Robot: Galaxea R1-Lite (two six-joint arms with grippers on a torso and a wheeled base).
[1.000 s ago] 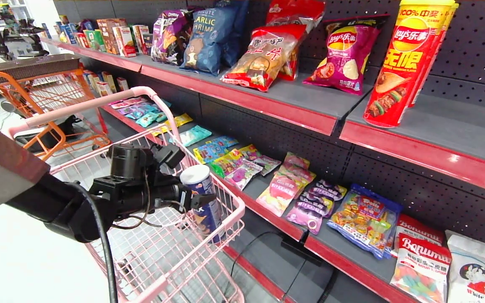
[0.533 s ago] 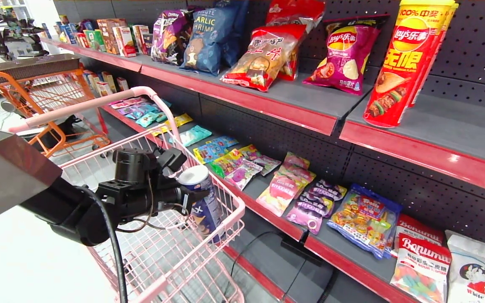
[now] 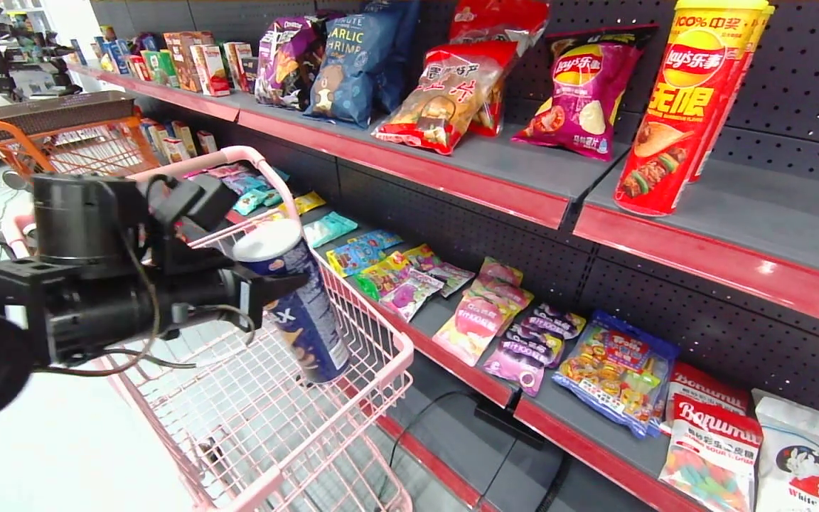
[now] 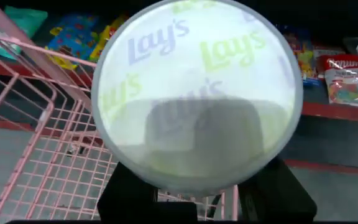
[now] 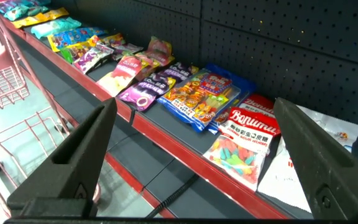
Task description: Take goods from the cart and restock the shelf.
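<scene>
My left gripper (image 3: 257,284) is shut on a dark blue chip can (image 3: 299,306) with a pale lid, held tilted above the pink cart (image 3: 352,370), near its shelf-side rim. The can's lid (image 4: 194,93) faces the left wrist camera at close range. A tall red chip can (image 3: 683,107) stands on the upper shelf (image 3: 772,213) at the right. My right gripper (image 5: 207,162) is open, its two dark fingers (image 5: 73,162) spread wide above the lower shelf (image 5: 166,143) of candy bags.
Chip bags (image 3: 452,92) and boxes line the upper shelf. Candy packets (image 3: 502,327) cover the lower shelf. An orange cart (image 3: 61,142) stands farther down the aisle. A black cable (image 3: 452,427) lies on the bottom ledge. Bare shelf shows beside the red can.
The left arm has lifted the blue can up out of the cart basket and drawn it toward the camera; the can now tilts more.
</scene>
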